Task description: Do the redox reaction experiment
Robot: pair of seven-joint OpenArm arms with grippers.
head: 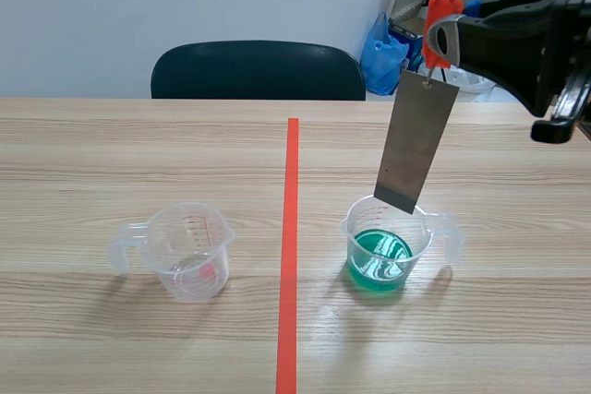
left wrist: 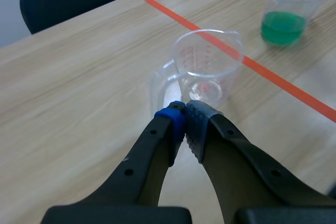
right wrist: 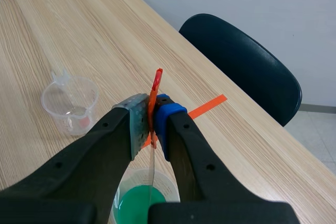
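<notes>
Spillage is looming as the main danger. The right gripper (right wrist: pixel 152 124) is pinching the orange-red clip (head: pixel 440 17) between its pads, jaws narrow and closed on it. The grey metal strip (head: pixel 416 140) is hanging from that clip at a slant, its lower edge hovering over the far rim of the cup of green liquid (head: pixel 388 242), right of the tape line (head: pixel 291 228). The strip is not yet looking wetted, though whether it is touching the rim cannot be told.

Because the strip is dangling from one small hole rather than being gripped itself, it is likely to swing if the arm descends quickly. A swinging corner would be catching the rim or handle side of the light plastic cup, tipping it and sending green solution across the table (head: pixel 92 154). The slant is adding to this, since the low corner is sitting nearer the wall than the middle of the opening. The clip is presenting its broad side to the pads, though it could still be twisting or slipping out, dropping the strip with a splash.

The left gripper (left wrist: pixel 185 114) is holding nothing, its fingers pressed together well short of the clear measuring cup (head: pixel 189 248), left of the line. A small forward drift there would not be nudging that cup.
</notes>
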